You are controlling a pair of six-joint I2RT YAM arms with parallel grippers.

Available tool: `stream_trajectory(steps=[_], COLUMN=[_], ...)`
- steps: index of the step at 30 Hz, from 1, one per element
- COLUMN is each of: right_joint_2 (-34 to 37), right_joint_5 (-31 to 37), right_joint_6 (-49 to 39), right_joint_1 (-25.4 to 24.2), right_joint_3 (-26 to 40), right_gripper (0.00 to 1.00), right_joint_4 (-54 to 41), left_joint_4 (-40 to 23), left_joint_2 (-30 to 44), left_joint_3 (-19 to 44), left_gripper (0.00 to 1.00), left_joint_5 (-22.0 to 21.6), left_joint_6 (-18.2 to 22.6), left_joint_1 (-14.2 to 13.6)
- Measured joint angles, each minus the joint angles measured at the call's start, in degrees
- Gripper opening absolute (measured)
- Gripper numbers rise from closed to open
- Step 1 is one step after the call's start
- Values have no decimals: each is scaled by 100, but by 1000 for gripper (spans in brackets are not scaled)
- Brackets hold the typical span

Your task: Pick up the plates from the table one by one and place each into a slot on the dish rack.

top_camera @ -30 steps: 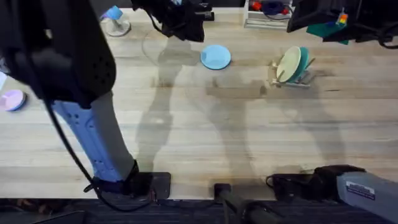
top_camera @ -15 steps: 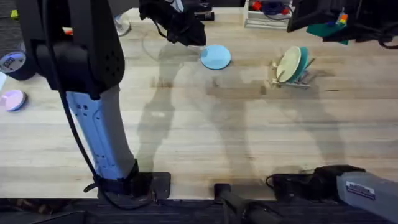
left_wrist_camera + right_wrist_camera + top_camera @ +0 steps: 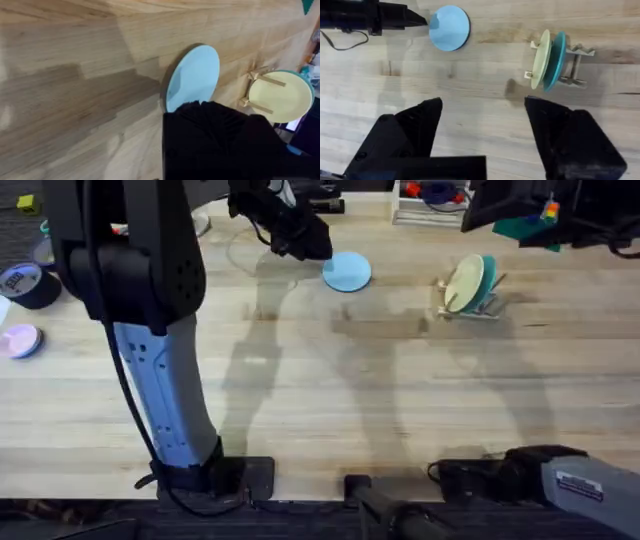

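Edging closer, the left gripper now reaches the light blue plate's rim — its fingers are shut. That plate lies flat on the table. Farther right, the dish rack holds a cream-yellow plate and a teal plate upright — side by side. The right gripper hangs wide open.

A cream-yellow plate stands on edge at the upper right of the overhead frame. At the far left edge lies a small pink round object, with a dark roll of tape just above it. Red and blue items sit at the top edge, right of centre.
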Motion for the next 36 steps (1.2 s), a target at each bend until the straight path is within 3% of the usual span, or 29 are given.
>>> stream_trajectory(steps=[36], right_joint_2=[0], right_joint_5=[0], right_joint_6=[0], right_joint_1=[0], right_joint_3=[0], right_gripper=[987], right_joint_4=[9], left_joint_4=[59], left_joint_2=[514], left_joint_3=[44], left_gripper=[41], left_joint_5=[-15], left_joint_6=[-230], left_joint_1=[-4])
